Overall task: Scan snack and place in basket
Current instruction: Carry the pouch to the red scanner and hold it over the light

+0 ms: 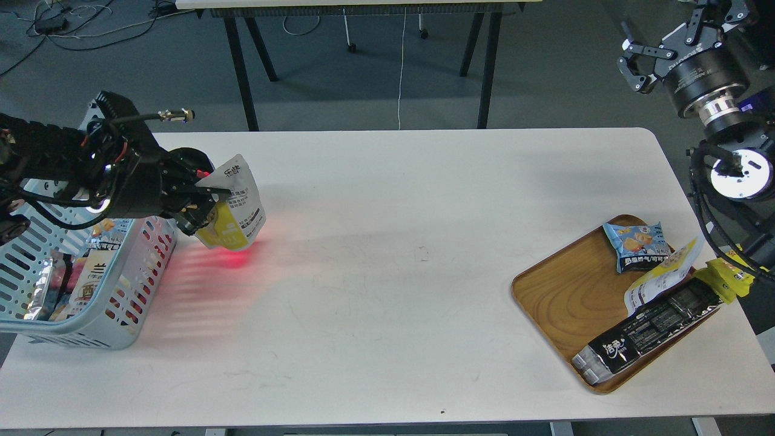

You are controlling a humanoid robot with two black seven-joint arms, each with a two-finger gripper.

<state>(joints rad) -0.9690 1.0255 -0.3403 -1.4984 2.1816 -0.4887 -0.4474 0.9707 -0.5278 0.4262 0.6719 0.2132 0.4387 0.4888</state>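
My left gripper (pixel 204 204) is shut on the snack (pixel 236 209), a yellow-and-white pouch with its white text panel facing me. It holds the pouch tilted above the table, just right of the basket's far right corner. A red glow lies on the table under the pouch. The pale blue basket (pixel 130 284) stands at the table's left edge with several packets inside, partly hidden by my left arm. My right gripper (pixel 681 35) is open and empty, raised high beyond the table's far right corner.
A wooden tray (pixel 563 297) at the right holds a blue snack packet (pixel 636 245), another yellow-and-white pouch (pixel 663 275) and a long black packet (pixel 648 330). A bright yellow packet (pixel 726 280) lies at its right edge. A black scanner (pixel 192 158) shows behind my left gripper.
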